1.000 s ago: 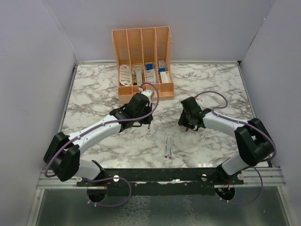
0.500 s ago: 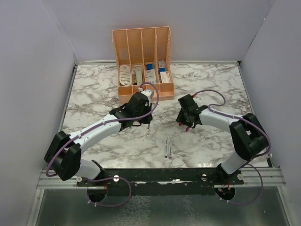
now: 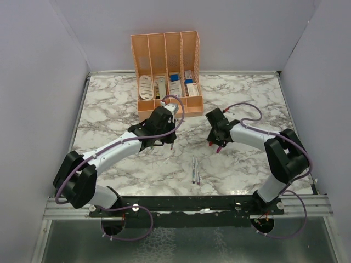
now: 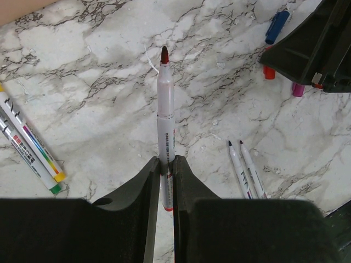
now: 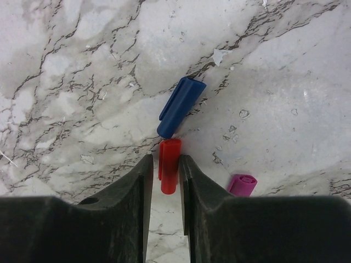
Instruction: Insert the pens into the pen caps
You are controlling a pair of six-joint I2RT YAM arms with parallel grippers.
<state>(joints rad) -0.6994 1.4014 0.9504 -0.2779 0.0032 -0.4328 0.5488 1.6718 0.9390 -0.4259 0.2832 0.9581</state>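
Note:
My left gripper (image 4: 165, 163) is shut on a grey-white pen (image 4: 165, 109) with a red tip and holds it above the marble, tip pointing away; it also shows in the top view (image 3: 173, 143). My right gripper (image 5: 165, 164) is down at the table, jaws closed in around the red cap (image 5: 169, 164), which lies between them. The blue cap (image 5: 181, 105) touches its far end and the magenta cap (image 5: 242, 184) lies just to the right. Two uncapped pens (image 3: 195, 170) lie side by side at the front centre. Two pens with yellow and green caps (image 4: 34, 149) lie at the left.
A peach organizer (image 3: 166, 112) holding white and blue boxed items stands at the back centre, just beyond the left gripper. White walls enclose the marble table (image 3: 109, 98) at the back and both sides.
My right gripper has shifted a little to the left and away, over the caps. My left gripper with the pen has barely moved.

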